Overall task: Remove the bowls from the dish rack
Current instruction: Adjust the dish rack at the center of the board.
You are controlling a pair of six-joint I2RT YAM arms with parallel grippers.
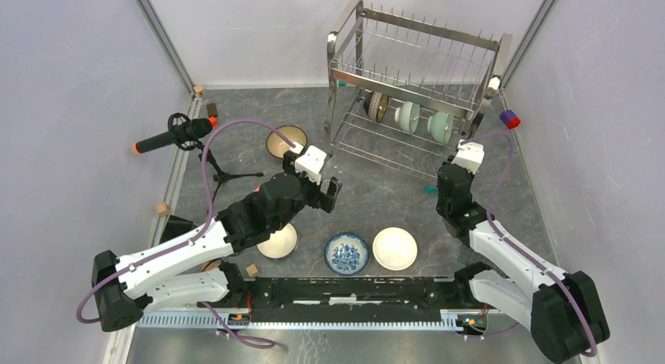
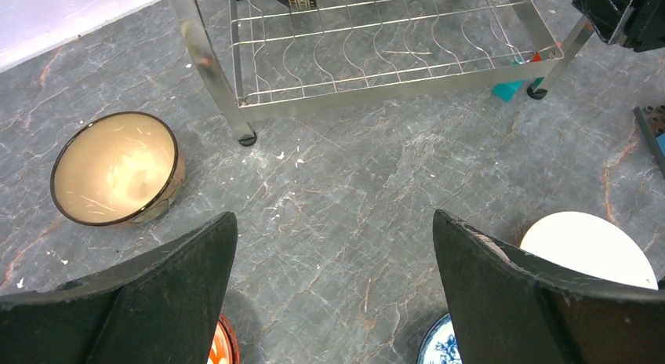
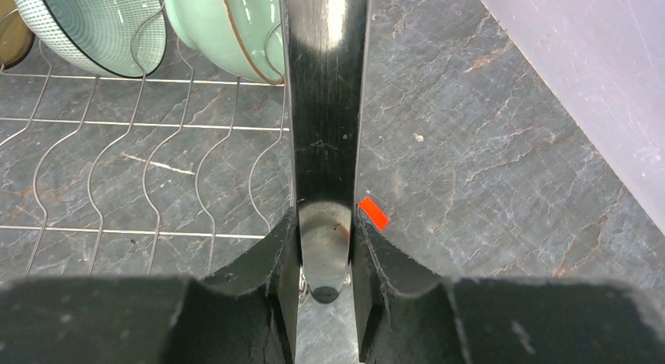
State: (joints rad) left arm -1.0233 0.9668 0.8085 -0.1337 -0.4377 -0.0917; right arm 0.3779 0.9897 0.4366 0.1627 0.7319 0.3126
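— Checked the left gripper (image 2: 333,223) first?
— Did. Found it spread wide above the grey veined table (image 2: 353,168), holding nothing, touching nothing.
— And caught the right gripper (image 3: 324,254)?
— Found it pinched tight on a shiny chrome tube leg (image 3: 325,105) of the dish rack (image 1: 408,86), at the near right corner.
— Noted the surfaces?
— Noted matt black fingers (image 2: 165,301), glossy round ceramic, a rack floor of thin wavy wire.
— Counted the bowls on the table?
— Counted four from above: a blue-and-white patterned bowl (image 1: 347,252) and a plain white bowl (image 1: 394,248) side by side nearest, a cream bowl (image 1: 281,242) partly under the left arm (image 1: 235,223), and a tan bowl with a dark rim (image 1: 286,141) farther off, left of the rack.
— And farther still?
— Counted three stood on edge in the lower tier: a dark patterned bowl (image 1: 378,107), a fine-lined pale green bowl (image 1: 407,117) and a plain pale green bowl (image 1: 441,127)
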